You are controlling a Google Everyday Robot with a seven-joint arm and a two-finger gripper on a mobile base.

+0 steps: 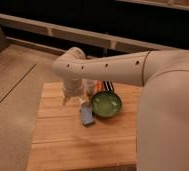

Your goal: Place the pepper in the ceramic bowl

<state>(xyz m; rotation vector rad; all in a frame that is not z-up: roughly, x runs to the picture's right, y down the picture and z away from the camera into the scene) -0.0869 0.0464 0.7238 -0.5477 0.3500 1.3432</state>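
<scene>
Wood-plank desk point(58, 145), pale and bare over most of its top. The glossy green ceramic bowl point(106, 104) sits toward the desk's far right and serves as landmark. The pepper point(98, 88) shows only as a small orange-red patch just behind the bowl's far-left rim, outside the bowl and on the desk. It is wedged between a pale cup point(89, 86) on its left and a black-and-white striped object point(108, 86) on its right. Too little of it shows to tell which way its long axis runs or where its tip points. A blue-grey flat object point(86, 115) lies just left of the bowl, at its near-left rim, long side running toward the camera. The white arm point(113, 67) reaches in from the right, passing above and behind the bowl, then bends down. The tool point(74, 101) hangs left of the bowl, beyond the blue-grey object, well above the desk. Its jaws are spread wide with nothing between them.
</scene>
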